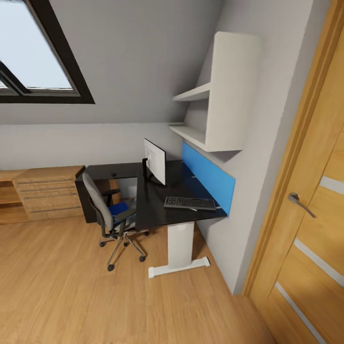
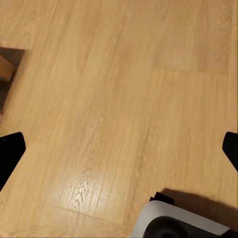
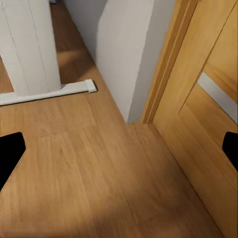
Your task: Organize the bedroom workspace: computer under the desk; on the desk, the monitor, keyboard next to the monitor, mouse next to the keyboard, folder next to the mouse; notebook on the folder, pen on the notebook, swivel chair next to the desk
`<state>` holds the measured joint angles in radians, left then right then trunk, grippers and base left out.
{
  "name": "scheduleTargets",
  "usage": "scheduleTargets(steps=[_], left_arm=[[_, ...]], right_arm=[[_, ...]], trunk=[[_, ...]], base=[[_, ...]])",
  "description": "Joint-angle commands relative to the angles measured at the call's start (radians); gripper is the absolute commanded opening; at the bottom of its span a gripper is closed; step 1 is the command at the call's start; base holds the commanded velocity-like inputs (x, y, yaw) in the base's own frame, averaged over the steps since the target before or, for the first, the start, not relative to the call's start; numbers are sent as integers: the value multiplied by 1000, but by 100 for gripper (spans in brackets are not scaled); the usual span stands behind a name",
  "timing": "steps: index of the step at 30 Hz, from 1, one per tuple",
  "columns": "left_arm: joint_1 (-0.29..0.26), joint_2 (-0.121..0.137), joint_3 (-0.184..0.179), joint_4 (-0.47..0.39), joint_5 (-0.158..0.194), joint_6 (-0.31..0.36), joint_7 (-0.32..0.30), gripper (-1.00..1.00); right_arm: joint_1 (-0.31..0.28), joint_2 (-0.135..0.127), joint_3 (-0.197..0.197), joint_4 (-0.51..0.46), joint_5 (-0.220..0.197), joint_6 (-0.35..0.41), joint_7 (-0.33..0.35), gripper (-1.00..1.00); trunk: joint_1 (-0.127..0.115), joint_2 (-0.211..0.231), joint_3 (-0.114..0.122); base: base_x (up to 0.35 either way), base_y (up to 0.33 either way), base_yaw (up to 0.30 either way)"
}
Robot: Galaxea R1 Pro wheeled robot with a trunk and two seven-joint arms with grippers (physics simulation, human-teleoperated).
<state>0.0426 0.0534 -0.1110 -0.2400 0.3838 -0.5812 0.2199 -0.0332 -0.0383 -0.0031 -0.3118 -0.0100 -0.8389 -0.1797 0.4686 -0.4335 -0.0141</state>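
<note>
Two grippers, both spread wide and holding nothing. On the left gripper [image 2: 119,148] you just see black fingertips [image 2: 10,153] at either edge of its wrist camera, hanging over the light wood plank floor [image 2: 119,89], with a bit of the robot's white rounded base [image 2: 168,218] underneath. Right gripper [image 3: 119,148] is the same deal, dark fingertips [image 3: 10,153] apart over the floor, near the oak door with pale glass strips [image 3: 208,99] and the white desk leg with its flat foot [image 3: 29,54].

Further out, the glossy black L-shaped desk with the bright blue back panel [image 1: 157,205] sits against the grey wall. The wide flat monitor with the white back [image 1: 155,161] stands on it, and the slim black keyboard [image 1: 190,203] lies on the near end, close to the monitor. The grey upholstered swivel chair on castors [image 1: 107,215] is pulled up right beside the desk, with the bright blue flat folder [image 1: 118,209] lying on its seat. White wall shelves [image 1: 215,95] hang above, and a light wooden dresser [image 1: 43,193] stands off to the left.
</note>
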Motion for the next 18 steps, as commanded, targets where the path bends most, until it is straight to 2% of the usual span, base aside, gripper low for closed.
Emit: scheduleTargets(steps=[1,8,18], left_arm=[[0,2,-9,5,3,0,5,100],[0,6,-8,38,5,1,-82,100],[0,7,-7,48,9,0,-102,100]], right_arm=[[-1,0,0,0,-1,-3,0,100],[-1,0,-1,0,-4,-11,0,100],[-1,-2,-2,0,0,-17,0,100]], trunk=[[1,-2,-1],[1,-2,-1],[1,-2,-1]], base=[[0,0,294],[0,0,294],[0,0,294]])
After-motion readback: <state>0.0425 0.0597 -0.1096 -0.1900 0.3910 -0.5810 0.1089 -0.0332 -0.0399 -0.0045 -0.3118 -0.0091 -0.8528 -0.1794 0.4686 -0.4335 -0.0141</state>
